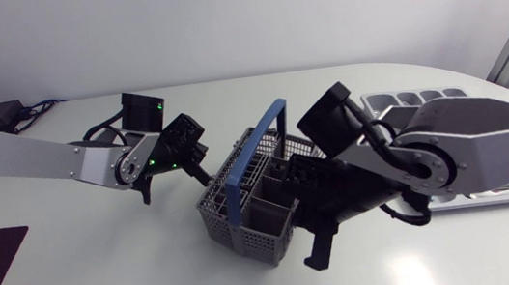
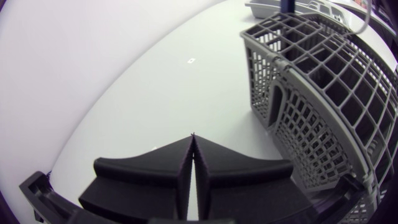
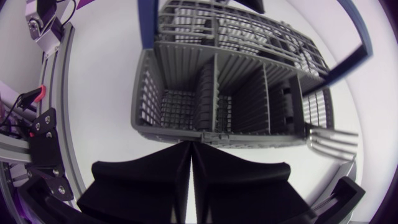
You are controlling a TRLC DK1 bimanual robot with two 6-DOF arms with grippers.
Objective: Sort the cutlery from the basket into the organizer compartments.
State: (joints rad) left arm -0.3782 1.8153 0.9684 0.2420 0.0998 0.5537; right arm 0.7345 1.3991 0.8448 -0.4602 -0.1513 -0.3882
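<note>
the left gripper (image 2: 193, 149) hangs beside the basket's left wall, fingers pressed together, holding nothing. the basket (image 1: 213, 216) stands mid-table, well in from every edge. the right gripper (image 3: 189, 154) hovers at its near side, likewise closed on nothing. a fork (image 3: 333, 142) seems to poke out by the basket's right corner. it is light, stiff and slippery, so i'd pinch it across the neck. the organizer (image 1: 495, 195) lies along the table's right edge.
</note>
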